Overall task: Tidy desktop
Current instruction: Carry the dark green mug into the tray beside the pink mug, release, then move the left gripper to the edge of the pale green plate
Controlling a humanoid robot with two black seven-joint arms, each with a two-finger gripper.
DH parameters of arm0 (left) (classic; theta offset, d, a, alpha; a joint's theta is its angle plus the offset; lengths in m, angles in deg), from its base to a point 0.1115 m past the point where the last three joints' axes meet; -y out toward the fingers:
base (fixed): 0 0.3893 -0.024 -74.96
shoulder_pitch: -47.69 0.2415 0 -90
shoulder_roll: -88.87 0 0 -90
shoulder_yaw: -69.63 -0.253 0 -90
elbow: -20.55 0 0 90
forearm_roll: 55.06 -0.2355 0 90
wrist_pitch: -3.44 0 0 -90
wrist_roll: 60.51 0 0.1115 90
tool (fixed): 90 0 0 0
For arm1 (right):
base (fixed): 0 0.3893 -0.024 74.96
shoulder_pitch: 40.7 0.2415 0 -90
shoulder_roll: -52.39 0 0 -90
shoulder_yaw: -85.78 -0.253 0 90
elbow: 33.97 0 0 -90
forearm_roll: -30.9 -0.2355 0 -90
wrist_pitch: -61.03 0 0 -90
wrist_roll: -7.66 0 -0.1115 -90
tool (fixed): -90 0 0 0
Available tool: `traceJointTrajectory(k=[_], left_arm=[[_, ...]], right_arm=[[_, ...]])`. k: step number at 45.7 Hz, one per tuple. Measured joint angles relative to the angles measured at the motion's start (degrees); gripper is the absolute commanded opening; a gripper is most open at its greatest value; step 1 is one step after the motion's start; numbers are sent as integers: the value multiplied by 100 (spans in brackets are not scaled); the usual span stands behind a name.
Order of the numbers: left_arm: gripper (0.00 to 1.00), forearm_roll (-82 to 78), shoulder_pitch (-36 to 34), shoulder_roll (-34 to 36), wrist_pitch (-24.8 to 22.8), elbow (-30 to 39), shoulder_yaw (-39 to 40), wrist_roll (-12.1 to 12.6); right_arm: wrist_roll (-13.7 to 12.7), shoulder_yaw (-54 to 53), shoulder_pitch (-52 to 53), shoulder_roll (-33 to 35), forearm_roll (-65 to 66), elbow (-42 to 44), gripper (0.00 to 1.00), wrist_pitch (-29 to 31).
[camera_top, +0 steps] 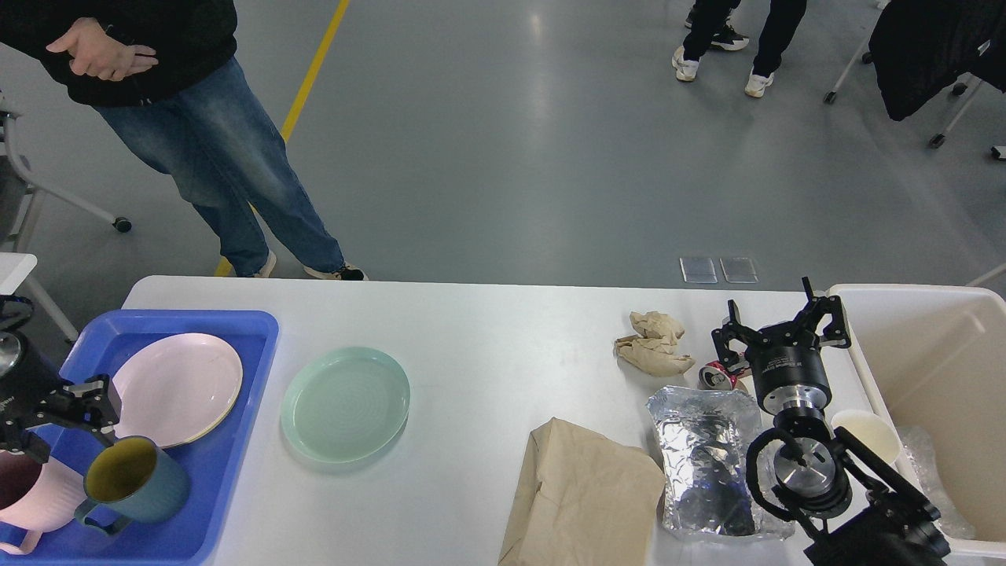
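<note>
Grey workshop floor behind; white desktop [487, 330] spans my view. Done: pink plate [174, 387], teal mug [135, 479] in blue tray [228, 472]. Left: green plate [346, 402], paper bag [581, 495], foil [707, 456], wad [654, 354], can [717, 377]. My left gripper [67, 409] spread, empty, beside mug; right gripper [782, 330] spread above the can.

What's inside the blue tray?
The blue tray holds a pink plate, a teal mug and a pink mug. The left end effector covers part of the pink mug.
</note>
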Motion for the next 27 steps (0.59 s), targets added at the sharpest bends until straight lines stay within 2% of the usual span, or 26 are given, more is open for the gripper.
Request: traceJointTrajectory(k=[11,27], left_arm=[[95,62,-1501,147,-14,904,-1033,2],[96,306,-4222,-188,-450,2245,-1344,57]], right_arm=[[0,0,0,0,0,0,100,0],[0,0,0,0,0,0,100,2]])
